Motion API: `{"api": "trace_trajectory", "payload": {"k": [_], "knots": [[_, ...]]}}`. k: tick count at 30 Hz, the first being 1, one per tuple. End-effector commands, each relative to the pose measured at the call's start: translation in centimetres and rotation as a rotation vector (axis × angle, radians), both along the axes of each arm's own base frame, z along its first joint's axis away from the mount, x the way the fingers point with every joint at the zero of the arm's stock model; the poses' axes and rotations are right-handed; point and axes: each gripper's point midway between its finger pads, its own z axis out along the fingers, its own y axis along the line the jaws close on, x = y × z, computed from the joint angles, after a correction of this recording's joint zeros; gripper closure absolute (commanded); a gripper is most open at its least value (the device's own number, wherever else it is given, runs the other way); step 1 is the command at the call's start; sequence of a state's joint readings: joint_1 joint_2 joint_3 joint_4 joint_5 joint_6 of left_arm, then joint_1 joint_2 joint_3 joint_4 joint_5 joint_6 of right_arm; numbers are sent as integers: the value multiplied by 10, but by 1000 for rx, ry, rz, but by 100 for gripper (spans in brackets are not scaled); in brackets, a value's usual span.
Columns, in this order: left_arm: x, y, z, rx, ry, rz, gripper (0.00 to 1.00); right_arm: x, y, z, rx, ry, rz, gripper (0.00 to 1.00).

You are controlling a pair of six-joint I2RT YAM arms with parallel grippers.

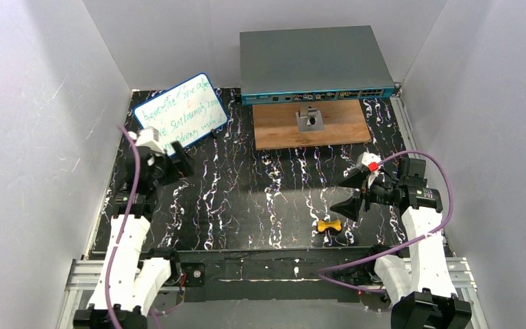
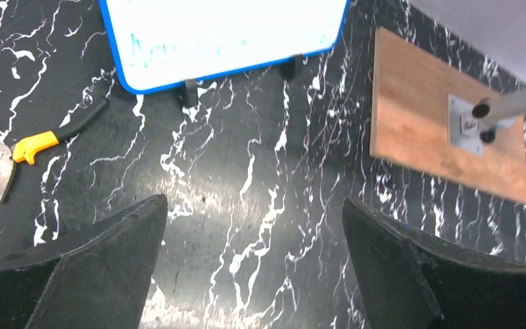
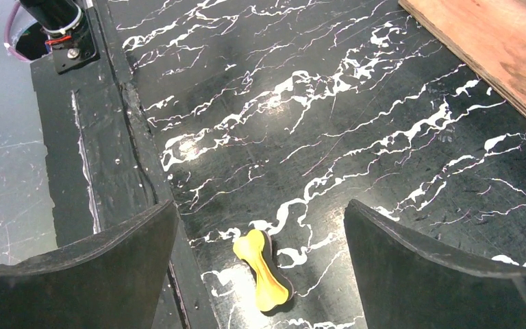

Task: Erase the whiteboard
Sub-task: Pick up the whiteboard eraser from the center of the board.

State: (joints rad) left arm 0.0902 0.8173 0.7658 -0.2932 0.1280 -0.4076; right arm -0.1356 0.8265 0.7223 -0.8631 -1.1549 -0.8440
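My left gripper point(image 2: 255, 201) and right gripper point(image 3: 261, 204) gape wide, holding nothing. I see green writing on the whiteboard point(image 1: 181, 111).

Left fingers point(image 2: 96, 274), right fingers point(image 3: 438, 274) wide apart

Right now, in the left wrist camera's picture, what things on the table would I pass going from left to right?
yellow-handled pliers → whiteboard → wooden board
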Motion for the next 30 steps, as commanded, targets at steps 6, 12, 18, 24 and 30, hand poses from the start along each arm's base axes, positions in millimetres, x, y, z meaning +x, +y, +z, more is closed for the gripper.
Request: {"api": "trace_trajectory", "payload": {"k": [6, 12, 18, 24, 30], "knots": [[26, -23, -1, -128, 57, -225, 0, 1, -2, -6, -55, -27, 5, 4], [-2, -45, -32, -194, 126, -320, 1, -31, 5, -27, -144, -162, 240, 3], [-14, -37, -48, -135, 153, -277, 0, -37, -15, -89, -426, -168, 442, 8], [-14, -42, -43, -163, 142, -283, 0, -10, -16, -143, -639, -123, 410, 23], [-15, -43, -43, -159, 139, -289, 0, -14, -7, -162, -737, -100, 491, 37]]}}
